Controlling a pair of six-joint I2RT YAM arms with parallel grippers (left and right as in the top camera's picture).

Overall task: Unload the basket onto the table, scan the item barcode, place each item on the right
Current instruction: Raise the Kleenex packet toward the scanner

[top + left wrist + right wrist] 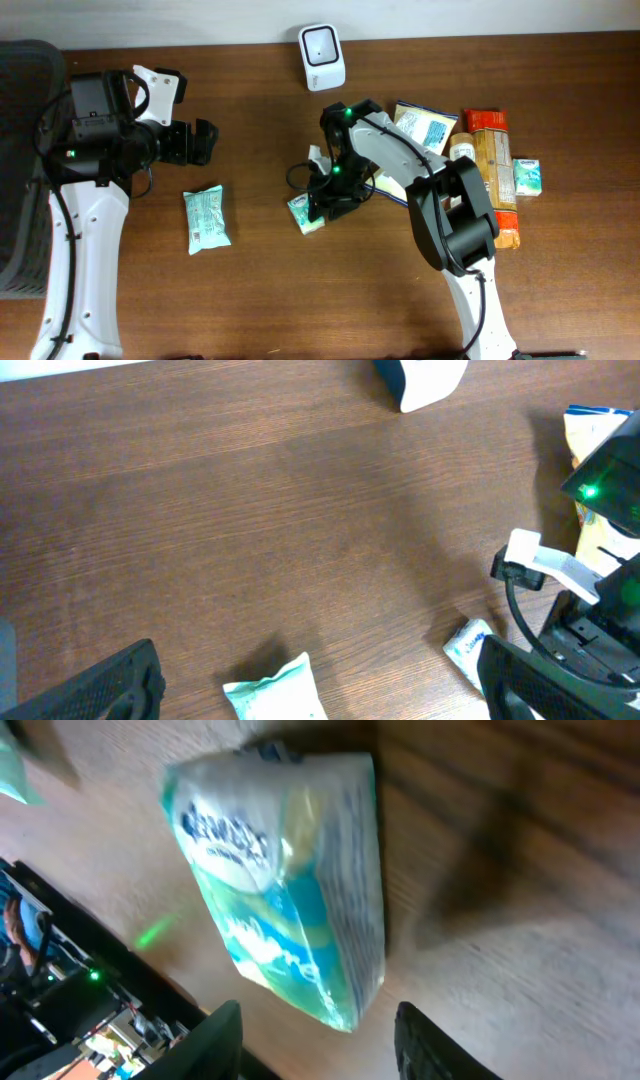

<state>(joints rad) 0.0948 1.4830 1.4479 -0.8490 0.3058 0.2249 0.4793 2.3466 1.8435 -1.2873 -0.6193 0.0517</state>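
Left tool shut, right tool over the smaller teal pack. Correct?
Not quite: the left tool is open, its jaws wide apart in the left wrist view. The rest holds: the right tool is over the smaller teal pack.

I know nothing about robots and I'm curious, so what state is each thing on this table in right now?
Left pincer: open, holding nothing.
Right pincer: open, low over the small teal packet, not gripping it.
Small teal packet: lying on the table.
Larger teal packet: lying flat, away from both pincers.
Scanner: at the table's far edge.
Grocery pile: lying bunched together.
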